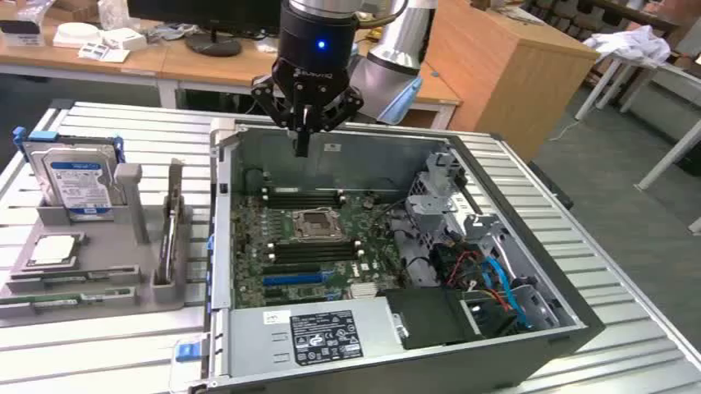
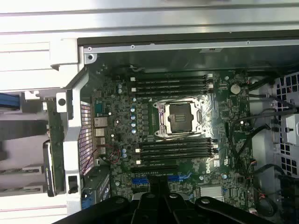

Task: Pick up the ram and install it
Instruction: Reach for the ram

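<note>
My gripper (image 1: 301, 149) hangs over the back wall of the open computer case (image 1: 547, 328), fingers shut and pointing down with nothing between them. In the wrist view the shut fingertips (image 2: 159, 193) sit over the motherboard's near edge. The ram (image 1: 172, 223) is a long thin green stick standing on edge in a slot of the grey tray (image 1: 131, 291), at the exterior view's left and well away from the gripper; the wrist view shows a taller green board beside the case wall. Two banks of black memory slots (image 1: 304, 197) (image 2: 174, 84) flank the bare CPU socket (image 1: 314, 222).
On the tray a silver blue-labelled hard drive (image 1: 75, 182) stands upright and a square metal CPU chip (image 1: 55, 249) lies flat, with green strips (image 1: 66, 300) at the tray front. The case holds a drive cage (image 1: 444, 197), cables (image 1: 493, 279) and a power supply (image 1: 323, 332).
</note>
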Controlling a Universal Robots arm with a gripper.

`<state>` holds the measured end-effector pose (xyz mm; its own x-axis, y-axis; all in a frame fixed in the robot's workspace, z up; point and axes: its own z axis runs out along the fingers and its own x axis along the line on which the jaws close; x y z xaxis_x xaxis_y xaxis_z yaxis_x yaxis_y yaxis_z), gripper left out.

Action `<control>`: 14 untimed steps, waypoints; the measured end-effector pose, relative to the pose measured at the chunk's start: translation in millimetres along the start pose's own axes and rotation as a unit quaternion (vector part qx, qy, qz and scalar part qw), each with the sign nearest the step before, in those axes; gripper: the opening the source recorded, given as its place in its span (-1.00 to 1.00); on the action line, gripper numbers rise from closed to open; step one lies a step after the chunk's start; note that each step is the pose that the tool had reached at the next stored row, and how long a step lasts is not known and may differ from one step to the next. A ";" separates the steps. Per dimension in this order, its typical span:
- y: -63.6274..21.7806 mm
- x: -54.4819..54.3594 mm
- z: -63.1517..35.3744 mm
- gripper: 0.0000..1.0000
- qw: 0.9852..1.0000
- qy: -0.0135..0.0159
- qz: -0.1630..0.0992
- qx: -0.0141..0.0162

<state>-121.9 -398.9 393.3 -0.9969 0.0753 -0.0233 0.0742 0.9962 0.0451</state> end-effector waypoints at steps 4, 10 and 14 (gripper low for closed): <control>0.0 0.0 0.0 -0.79 1.000 0.000 0.000 0.000; 0.0 0.0 0.0 -0.79 1.000 0.000 0.000 0.000; -0.1 1.2 0.1 -0.79 1.000 0.000 0.000 0.000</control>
<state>-123.1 -398.8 393.2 -0.9969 0.0754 -0.0234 0.0743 0.9962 0.0453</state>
